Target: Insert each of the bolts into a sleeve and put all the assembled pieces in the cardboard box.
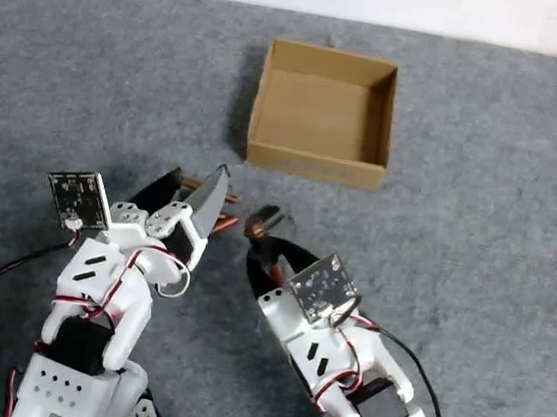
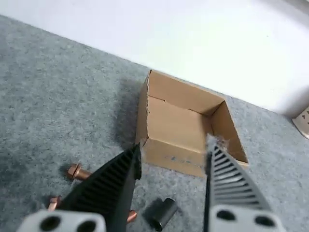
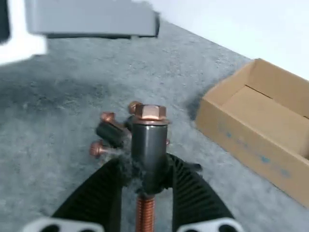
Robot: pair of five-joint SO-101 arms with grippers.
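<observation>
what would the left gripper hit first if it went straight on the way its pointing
Probably the cardboard box ahead of the left gripper; depth is unclear.

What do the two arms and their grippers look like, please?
The left arm and right arm are white angular plastic shells with black motors, looped red, white and black wires and wrist camera boards. The left gripper and right gripper have black ribbed fingers.

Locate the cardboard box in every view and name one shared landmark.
High view: cardboard box, upper centre.
Left wrist view: box beyond the open left claw.
Right wrist view: box beyond the sleeved bolt in the right claw.
Shared landmark: loose copper bolts before the box.
</observation>
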